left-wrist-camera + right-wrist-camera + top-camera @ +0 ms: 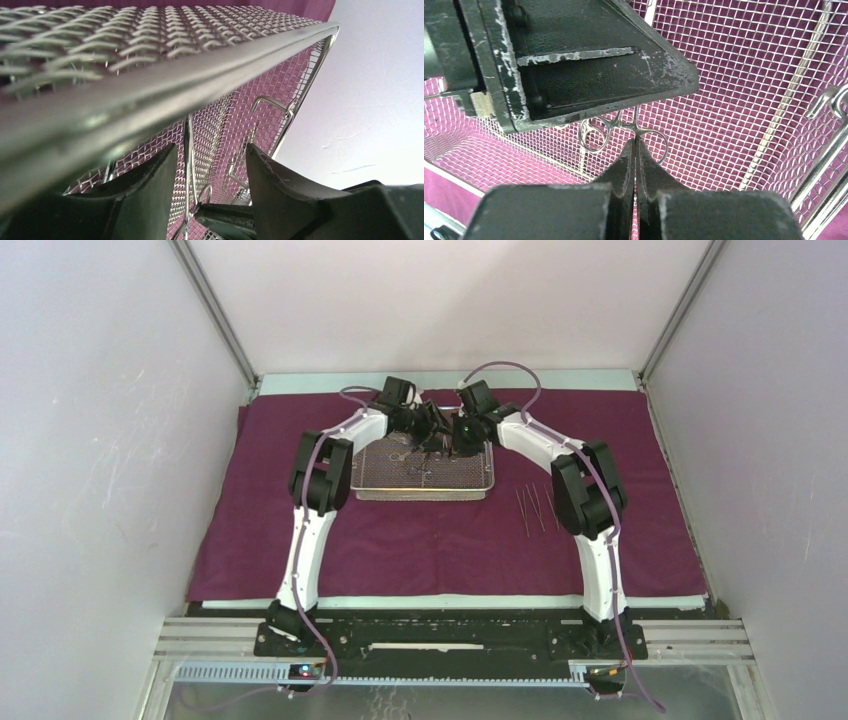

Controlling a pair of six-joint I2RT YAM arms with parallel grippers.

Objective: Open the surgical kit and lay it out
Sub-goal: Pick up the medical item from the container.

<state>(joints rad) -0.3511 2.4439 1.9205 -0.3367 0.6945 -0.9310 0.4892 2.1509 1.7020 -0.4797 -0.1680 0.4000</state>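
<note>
A ring-handled instrument (634, 125) is pinched by the closed right pincer (635, 143) inside the mesh tray (734, 75); just ahead, the left pincer (210, 150) is seen half-open.

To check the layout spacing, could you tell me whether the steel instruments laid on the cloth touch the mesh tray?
Apart: the top view shows bare cloth between the instruments and the tray.
</note>
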